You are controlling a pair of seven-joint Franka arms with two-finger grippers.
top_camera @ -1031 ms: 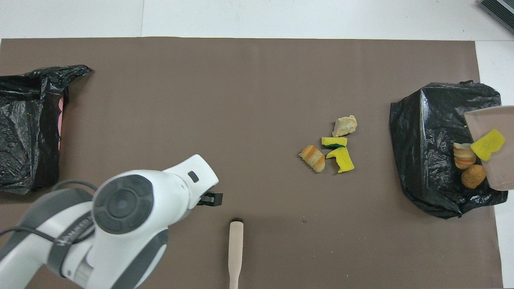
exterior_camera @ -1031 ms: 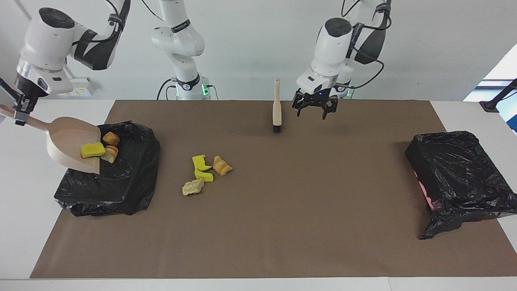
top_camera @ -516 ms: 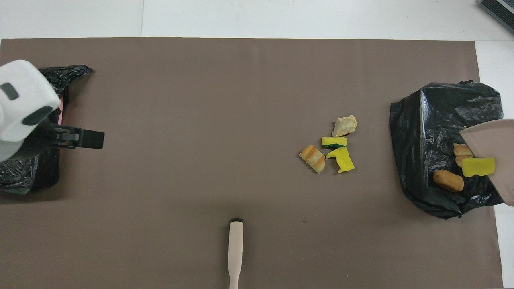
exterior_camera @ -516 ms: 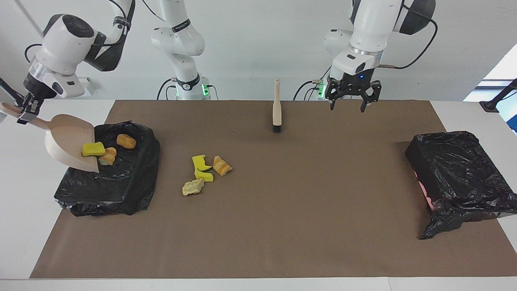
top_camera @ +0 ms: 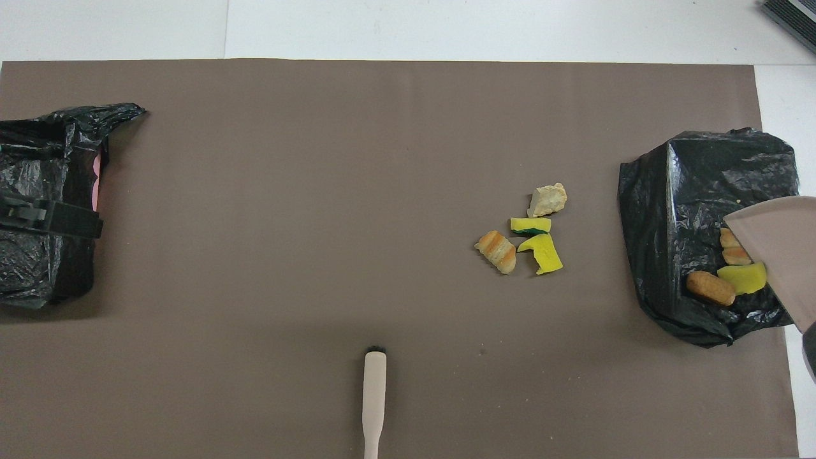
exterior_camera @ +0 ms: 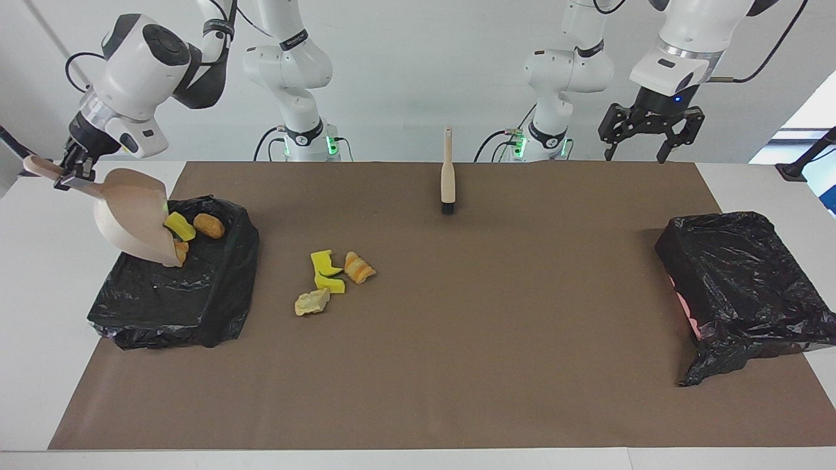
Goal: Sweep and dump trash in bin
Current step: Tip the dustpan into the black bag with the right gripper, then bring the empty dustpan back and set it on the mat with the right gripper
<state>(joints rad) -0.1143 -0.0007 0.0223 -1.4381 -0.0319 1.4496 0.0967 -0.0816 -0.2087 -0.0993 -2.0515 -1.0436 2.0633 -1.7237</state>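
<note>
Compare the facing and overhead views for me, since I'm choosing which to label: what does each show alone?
Only the facing view shows the right pincer shut on the dustpan's handle, and the left pincer open in the air at the left arm's end of the table. Only the overhead view shows the striped chunk in the bin clear of the dustpan. Both show the tilted dustpan over the black bin, four chunks on the mat, the brush and the second bin.

We see a matt brown paper-like sheet (exterior_camera: 457, 339) covering the smooth white desk (exterior_camera: 39, 326), two bins lined with glossy, crinkled black plastic (exterior_camera: 170, 294), spongy porous trash (exterior_camera: 330, 277), and a smooth, matt beige dustpan (exterior_camera: 130, 219).
</note>
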